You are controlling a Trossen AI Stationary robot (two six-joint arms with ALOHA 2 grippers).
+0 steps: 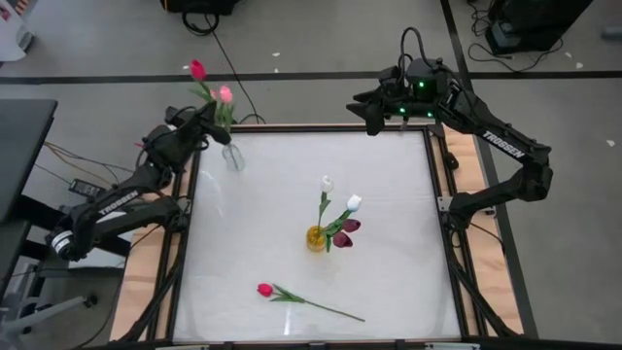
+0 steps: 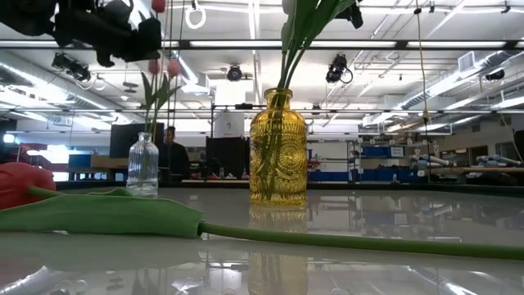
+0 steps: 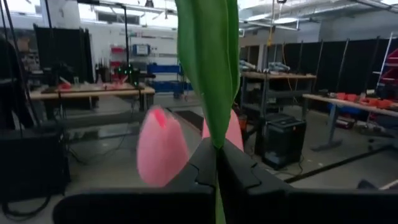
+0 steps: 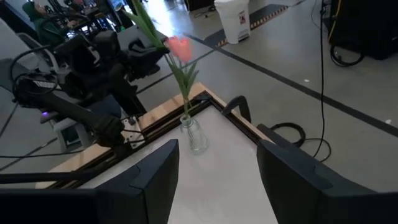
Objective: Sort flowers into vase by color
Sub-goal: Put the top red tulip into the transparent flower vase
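My left gripper [image 1: 209,117] hovers over the table's far left corner, shut on a red-headed tulip [image 1: 197,69]. Just below it stands a clear glass vase [image 1: 233,156] [image 2: 142,164] with two pink tulips [image 1: 225,94] [image 3: 161,149] in it. A yellow glass vase [image 1: 316,238] [image 2: 278,147] at mid-table holds two white tulips [image 1: 354,202] and two dark purple ones [image 1: 348,231]. Another red tulip [image 1: 264,290] [image 2: 20,184] lies flat near the near edge. My right gripper [image 1: 374,117] [image 4: 217,168] waits open above the far right corner. My left gripper pinches the red tulip's stem and leaf [image 3: 217,155] between its two shut fingers [image 3: 239,171], well below the head. The fingers lie across the stem. The tulip stands nearly upright, head above the gripper, and its lower stem runs down to the clear vase's mouth [image 4: 186,115].
A dark raised frame [image 1: 321,126] edges the white table top. Bare surface [image 1: 389,185] lies between the two vases and along the right side. The lying tulip's long stem [image 1: 330,311] stretches toward the near right. Beyond the table is a workshop room with a person far off [image 2: 170,143].
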